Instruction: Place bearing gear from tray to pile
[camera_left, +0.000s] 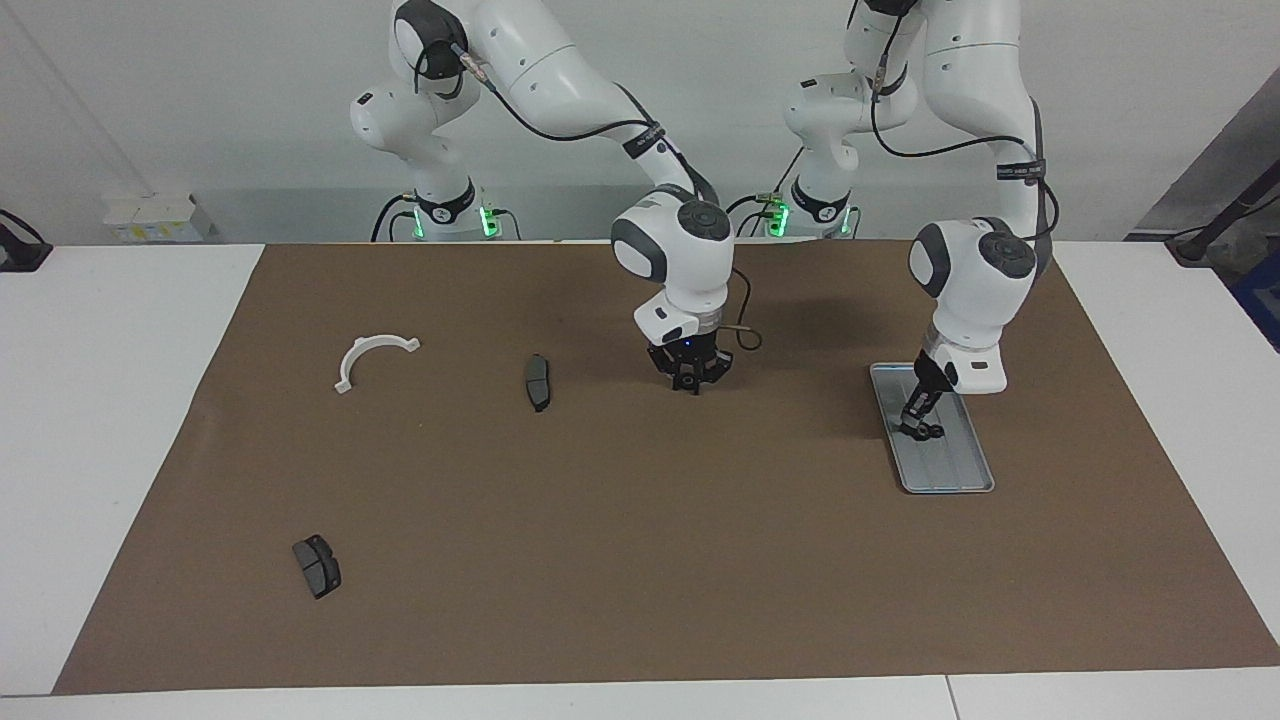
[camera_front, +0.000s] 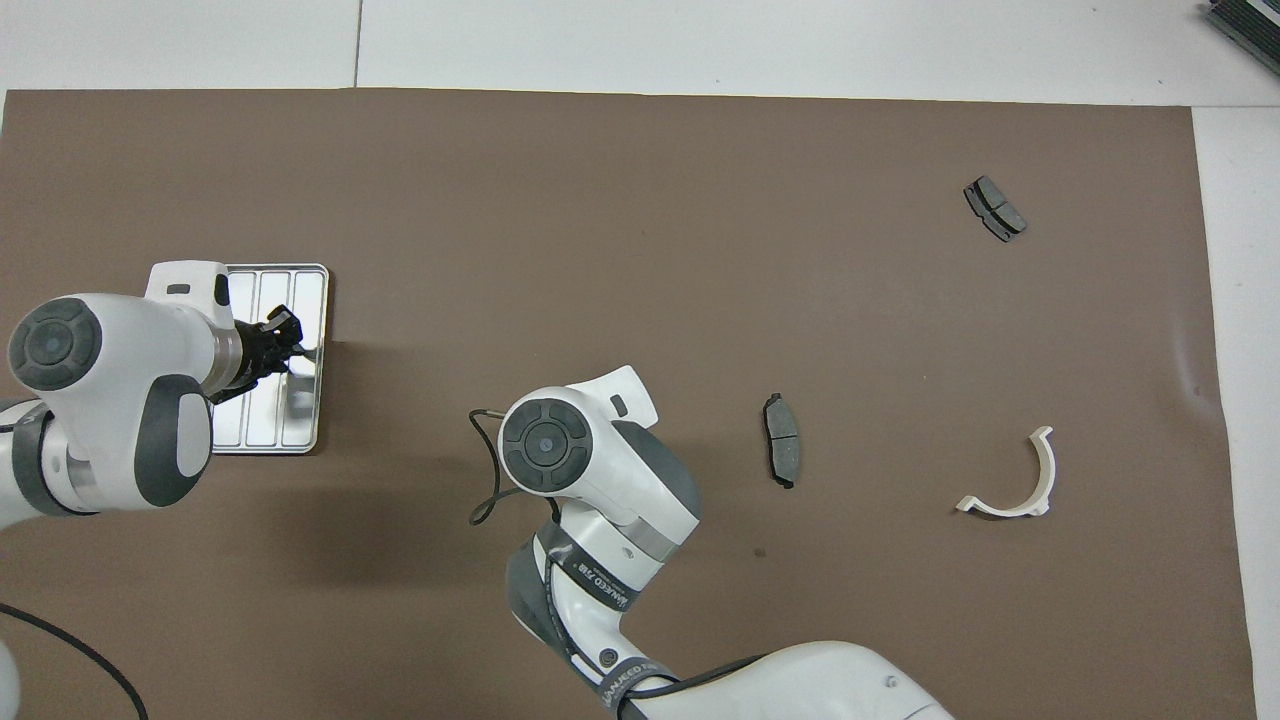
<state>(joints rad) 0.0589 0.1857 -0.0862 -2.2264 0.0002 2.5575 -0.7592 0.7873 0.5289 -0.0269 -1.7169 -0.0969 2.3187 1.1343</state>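
On the tray (camera_left: 950, 478), the left gripper (camera_left: 917, 430) is pinching a gear (camera_left: 931, 431); mid-counter, the right gripper (camera_left: 691, 383) is clamping another gear. Neither is reaching the pile (camera_left: 372, 357) yet.

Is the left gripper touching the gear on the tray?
Touching: the facing view shows the left gripper shut on the gear in the tray.

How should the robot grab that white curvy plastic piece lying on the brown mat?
The white half-ring plastic bracket lies flat with its hollow side open, so come straight down from above and pinch across the thin band at the middle of the arc, one finger inside the curve, one outside. The flared end tabs look awkward to grip.
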